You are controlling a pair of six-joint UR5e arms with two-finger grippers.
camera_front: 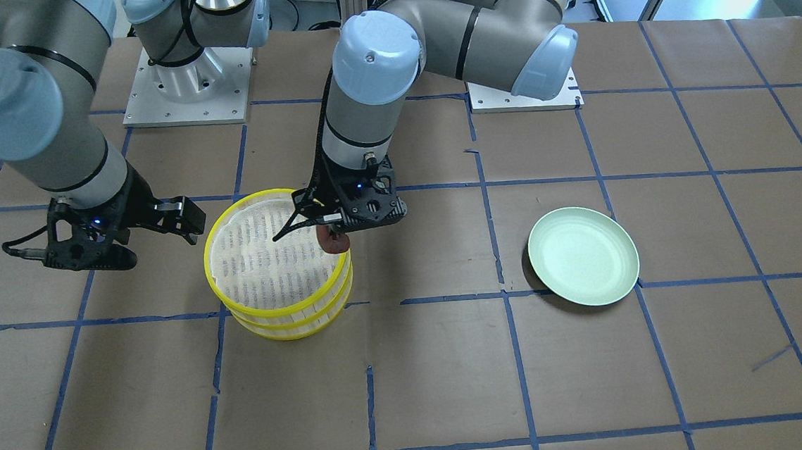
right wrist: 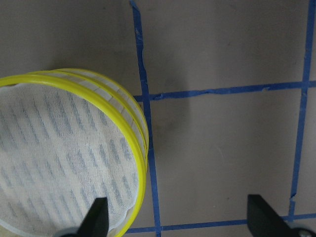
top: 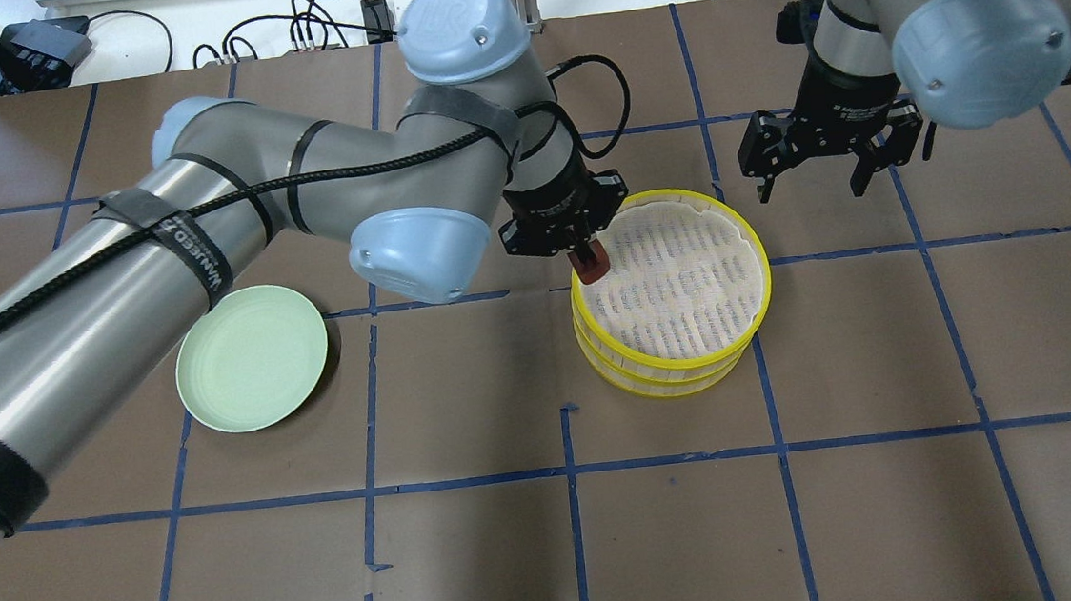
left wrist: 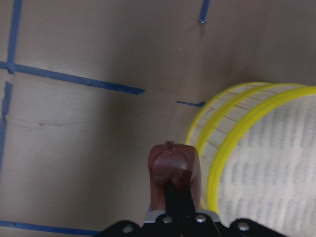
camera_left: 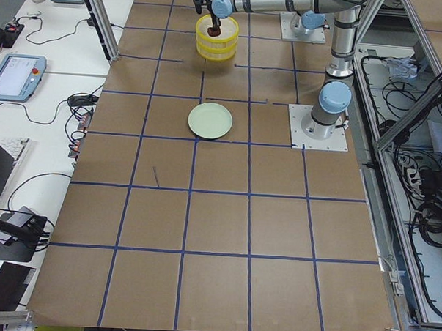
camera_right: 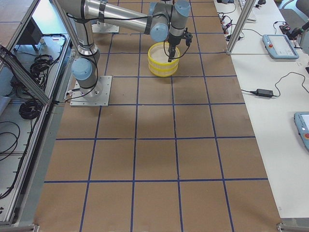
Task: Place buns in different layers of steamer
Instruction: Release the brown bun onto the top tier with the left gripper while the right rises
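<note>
**Steamer top tier bare, brown bun poised right at its rim**

Working down from the big things: the brown papered table [top: 517, 550] carries the stacked steamer [top: 677, 280] near the middle and a pale green plate [top: 251, 357] well off to the robot's left, with nothing on it. The steamer's top tier shows only its striped floor. I can't see a white bun anywhere, and the lower tiers are hidden from me.

My right gripper [top: 810, 191] hangs just beyond the steamer's far right side, fingers spread and holding nothing. My left gripper [top: 587, 256] is clamped on the reddish-brown bun [left wrist: 174, 177], which hangs over the yellow rim on the plate side, above it and not inside the tier.

My worry is the release point. If I let go here, I judge the bun would strike the rim and could tumble out onto the table. Descending from this spot could also catch a fingertip on the rim and nudge the tiers out of line. I'd want the bun further inward over the floor first.
</note>
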